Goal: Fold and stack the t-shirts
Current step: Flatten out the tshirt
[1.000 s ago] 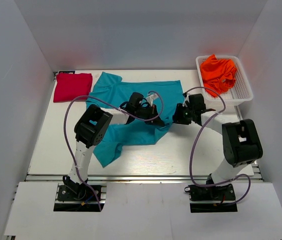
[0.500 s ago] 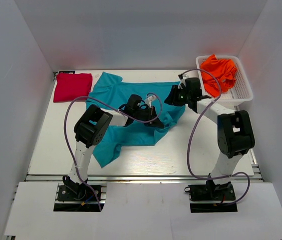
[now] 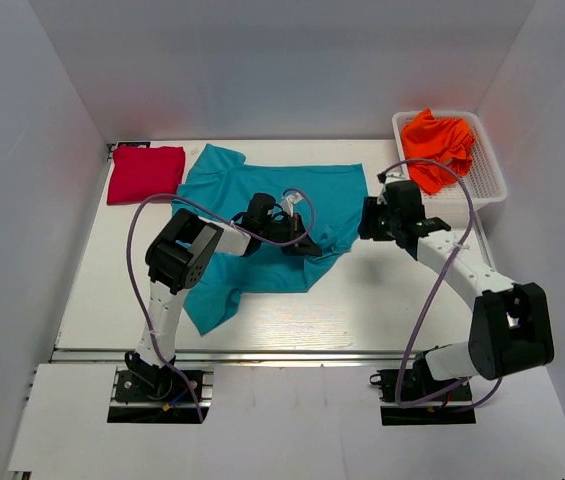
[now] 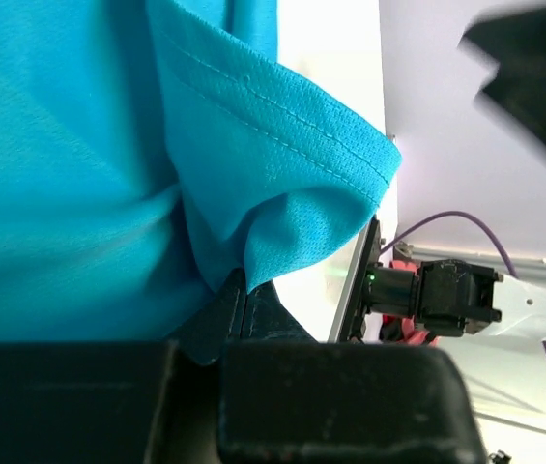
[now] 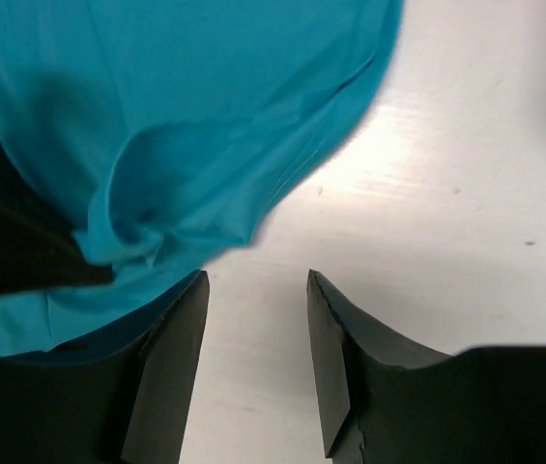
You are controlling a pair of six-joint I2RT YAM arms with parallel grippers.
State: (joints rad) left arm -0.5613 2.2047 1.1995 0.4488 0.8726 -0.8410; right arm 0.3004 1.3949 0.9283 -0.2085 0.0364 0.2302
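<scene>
The teal t-shirt (image 3: 262, 215) lies spread in the middle of the table, partly folded over itself. My left gripper (image 3: 307, 245) is shut on a bunched fold of its hem, seen close in the left wrist view (image 4: 282, 184), where the gripper (image 4: 245, 290) pinches the cloth. My right gripper (image 3: 364, 222) is open and empty just right of the shirt's right edge; in the right wrist view the gripper (image 5: 256, 290) hovers over bare table beside the teal cloth (image 5: 157, 126). The folded red t-shirt (image 3: 145, 172) lies at the back left. The orange t-shirt (image 3: 439, 143) is crumpled in the basket.
A white slotted basket (image 3: 487, 180) stands at the back right corner. White walls enclose the table on three sides. Purple cables loop from both arms over the table.
My right arm has risen beside the shirt's right edge. My left gripper has shifted slightly left with the hem in it.
</scene>
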